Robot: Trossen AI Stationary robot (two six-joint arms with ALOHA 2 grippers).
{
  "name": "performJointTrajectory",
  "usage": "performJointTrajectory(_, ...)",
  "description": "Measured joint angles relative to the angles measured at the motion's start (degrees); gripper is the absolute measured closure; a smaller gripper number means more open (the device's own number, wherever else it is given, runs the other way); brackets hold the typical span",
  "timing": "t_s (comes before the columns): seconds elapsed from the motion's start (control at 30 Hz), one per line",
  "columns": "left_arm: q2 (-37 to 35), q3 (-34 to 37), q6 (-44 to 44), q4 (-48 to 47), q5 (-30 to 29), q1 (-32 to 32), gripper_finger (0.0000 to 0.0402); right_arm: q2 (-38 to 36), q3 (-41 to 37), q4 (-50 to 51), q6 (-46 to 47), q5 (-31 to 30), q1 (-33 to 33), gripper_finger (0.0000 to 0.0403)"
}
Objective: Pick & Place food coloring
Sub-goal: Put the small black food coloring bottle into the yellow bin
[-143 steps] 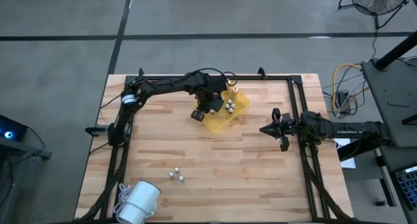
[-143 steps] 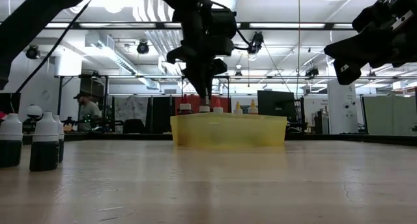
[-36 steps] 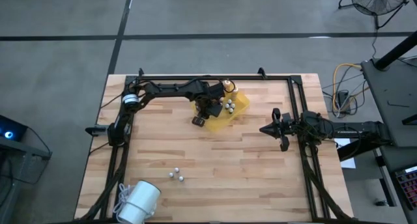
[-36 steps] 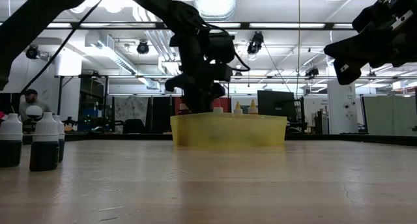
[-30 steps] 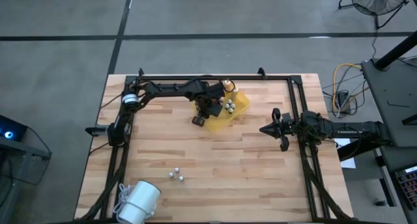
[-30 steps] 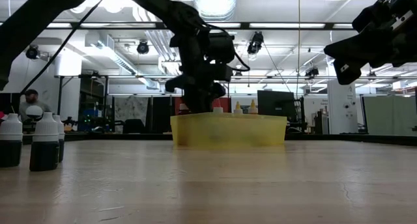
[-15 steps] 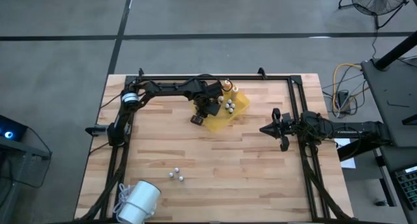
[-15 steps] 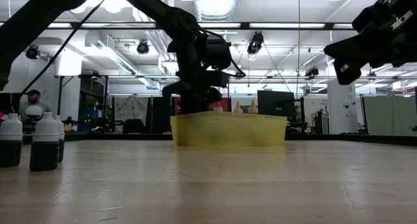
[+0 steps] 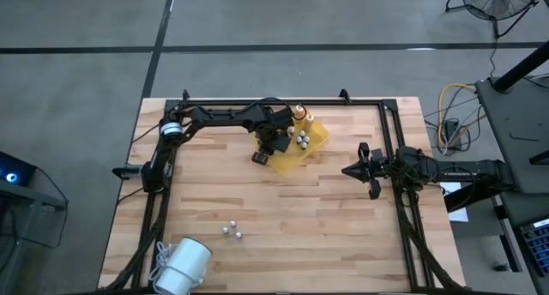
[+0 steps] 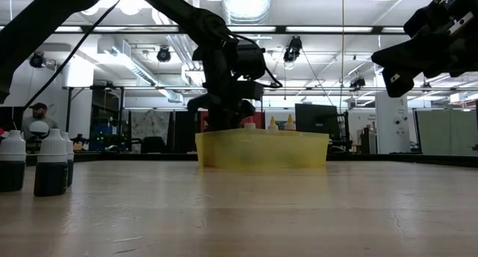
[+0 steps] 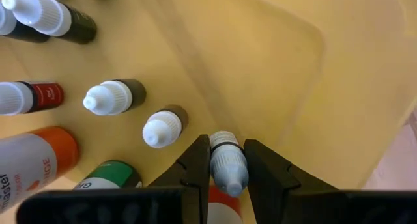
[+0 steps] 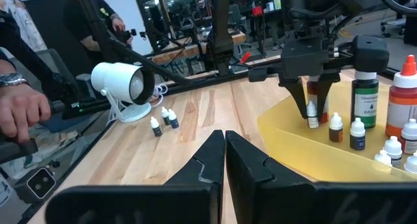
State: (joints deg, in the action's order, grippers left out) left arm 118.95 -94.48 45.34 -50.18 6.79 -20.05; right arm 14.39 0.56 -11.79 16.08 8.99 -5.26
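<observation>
The food coloring is small dropper bottles with white caps. Several stand in the yellow tray point(image 9: 319, 137) at the table's far middle, among them taller bottles point(image 12: 365, 87). Three more stand on the bare table point(image 9: 230, 231), near left. My left gripper point(image 11: 227, 146) reaches down into the tray, shut on one small bottle point(image 12: 312, 116). In the low view the tray wall point(image 10: 261, 149) hides its fingers. My right gripper point(image 9: 346, 170) waits level at the table's right side, shut on nothing point(image 12: 225, 136). My left gripper pinches the small bottle by its white cap point(image 11: 228, 160) between its two fingers. The fingers come steeply from above, pointing down. The bottle stays upright with its pale body point(image 12: 313, 122) below the fingertips. Whether its base rests on the tray floor, I cannot tell.
A white lamp-like object point(image 9: 182, 267) lies at the near left corner. A black frame rail point(image 9: 283, 101) runs along the table's far edge. Bare wood lies between the tray and the near edge. A person's hand point(image 12: 23, 113) shows beyond the table's near edge.
Some seconds ago my left gripper held the bottle above the tray's rim; since then it has come down into the tray. Over the last second it has barely shifted and has stayed shut on the bottle.
</observation>
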Motion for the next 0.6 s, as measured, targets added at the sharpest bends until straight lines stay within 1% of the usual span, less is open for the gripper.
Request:
performJointTrajectory(0.37, 0.1, 0.0, 0.2, 0.6, 0.1, 0.0, 0.0347, 0.0, 0.0, 0.0, 0.0, 0.0, 0.0, 0.0394)
performJointTrajectory(0.6, 0.1, 0.1, -0.4, 0.2, 1.7, 0.0, 0.0347, 0.0, 0.0, 0.0, 0.0, 0.0, 0.0, 0.0394)
